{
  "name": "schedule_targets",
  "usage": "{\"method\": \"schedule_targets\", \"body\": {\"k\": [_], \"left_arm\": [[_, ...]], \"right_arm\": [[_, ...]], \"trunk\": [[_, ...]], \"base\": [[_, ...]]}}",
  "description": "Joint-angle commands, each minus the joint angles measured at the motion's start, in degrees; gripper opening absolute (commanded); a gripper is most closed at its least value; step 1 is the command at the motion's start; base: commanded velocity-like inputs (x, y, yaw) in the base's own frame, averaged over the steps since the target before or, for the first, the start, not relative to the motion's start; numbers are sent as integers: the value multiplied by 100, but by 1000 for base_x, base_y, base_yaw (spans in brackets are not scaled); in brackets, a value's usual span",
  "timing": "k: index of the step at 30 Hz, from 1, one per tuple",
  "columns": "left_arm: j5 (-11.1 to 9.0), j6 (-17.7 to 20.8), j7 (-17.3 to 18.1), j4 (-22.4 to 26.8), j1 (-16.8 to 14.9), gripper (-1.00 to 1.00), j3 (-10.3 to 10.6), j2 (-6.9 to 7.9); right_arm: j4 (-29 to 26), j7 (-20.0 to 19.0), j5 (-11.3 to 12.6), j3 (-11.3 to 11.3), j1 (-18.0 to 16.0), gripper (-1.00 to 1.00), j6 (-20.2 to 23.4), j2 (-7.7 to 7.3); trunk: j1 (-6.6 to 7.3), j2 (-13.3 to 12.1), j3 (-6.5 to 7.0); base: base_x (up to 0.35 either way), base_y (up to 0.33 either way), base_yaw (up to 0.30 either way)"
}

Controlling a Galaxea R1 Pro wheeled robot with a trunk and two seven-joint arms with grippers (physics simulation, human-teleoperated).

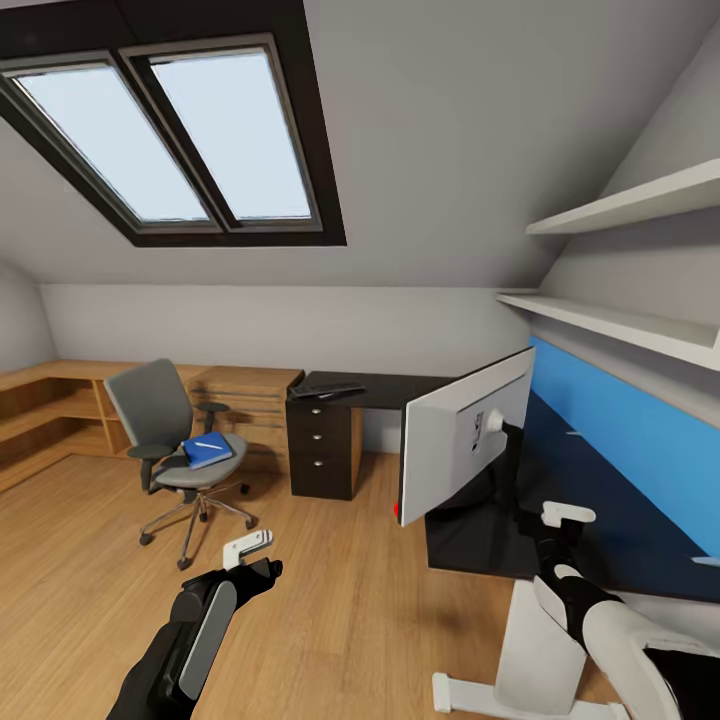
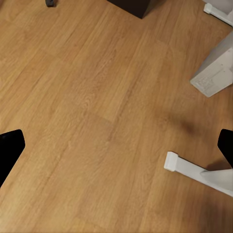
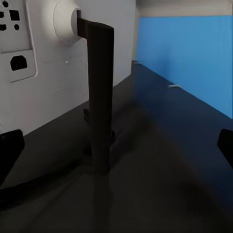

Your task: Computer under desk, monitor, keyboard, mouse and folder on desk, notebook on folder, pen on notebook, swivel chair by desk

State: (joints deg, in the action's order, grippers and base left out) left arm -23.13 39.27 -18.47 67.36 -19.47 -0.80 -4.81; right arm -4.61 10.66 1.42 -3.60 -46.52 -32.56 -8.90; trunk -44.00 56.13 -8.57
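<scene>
Monitor (image 1: 455, 440) upright on desk (image 1: 600, 520) (both end effectors (image 1: 250, 555) (image 1: 560, 525) open, empty).

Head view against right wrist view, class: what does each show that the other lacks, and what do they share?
Head view alone: the swivel chair on the wooden floor with the blue folder and a pen on its seat, the keyboard on the far part of the desk, the skylight and wall shelves.

Right wrist view alone: the sockets on the monitor's back, close up.

Both: the monitor with its white back and black neck, the dark desktop, the blue wall panel.
</scene>
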Motion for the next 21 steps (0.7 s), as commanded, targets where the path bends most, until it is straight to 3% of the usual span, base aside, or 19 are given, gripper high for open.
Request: {"method": "schedule_targets", "body": {"k": [1, 4, 21], "left_arm": [[-61, 19, -43, 7, -4, 100, -8, -4], [-62, 19, -43, 6, -4, 100, -8, -6], [-80, 12, 16, -96, -4, 100, -8, 6]], "right_arm": [[7, -23, 12, -38, -4, 100, -46, 16], [9, -28, -9, -37, 4, 100, -94, 60], [12, -47, -141, -27, 20, 100, -307, 90]], "trunk": [[-24, 48, -27], [-90, 169, -81], [-90, 169, -81]], "base": [[0, 0, 0], [0, 0, 0], [0, -3, 0]]}}
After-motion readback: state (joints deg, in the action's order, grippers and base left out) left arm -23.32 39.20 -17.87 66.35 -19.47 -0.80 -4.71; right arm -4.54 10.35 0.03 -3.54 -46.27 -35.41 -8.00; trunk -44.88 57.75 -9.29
